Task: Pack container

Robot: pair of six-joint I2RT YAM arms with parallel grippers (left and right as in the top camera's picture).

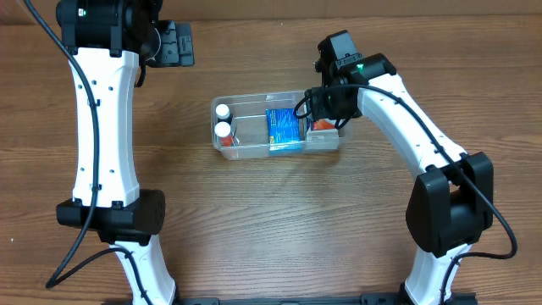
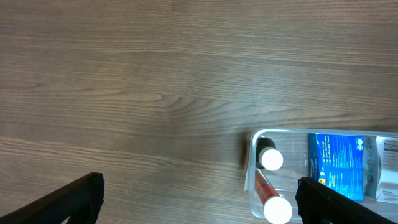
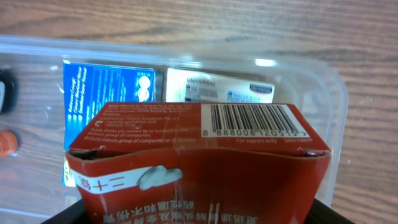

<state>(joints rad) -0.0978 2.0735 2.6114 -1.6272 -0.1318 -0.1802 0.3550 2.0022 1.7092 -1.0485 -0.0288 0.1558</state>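
Observation:
The clear container (image 1: 254, 99) lies mid-table. Inside it are two white-capped bottles (image 1: 223, 111) at the left end and a blue packet (image 1: 284, 129) in the middle. My right gripper (image 1: 326, 110) is opening around a red box (image 1: 320, 127) at the container's right end. In the right wrist view the red box (image 3: 199, 155) fills the jaws (image 3: 199, 219), above the blue packet (image 3: 106, 87), a white box (image 3: 217, 90) and the container's rim (image 3: 336, 93). My left gripper (image 1: 169, 42) is open and empty at the far left, away from the container.
The left wrist view shows bare wood table, the container's left end (image 2: 254, 149), the bottles (image 2: 271, 159) and the blue packet (image 2: 339, 165), with my open left jaws (image 2: 199, 208) wide apart. The right arm reaches over the table's right side.

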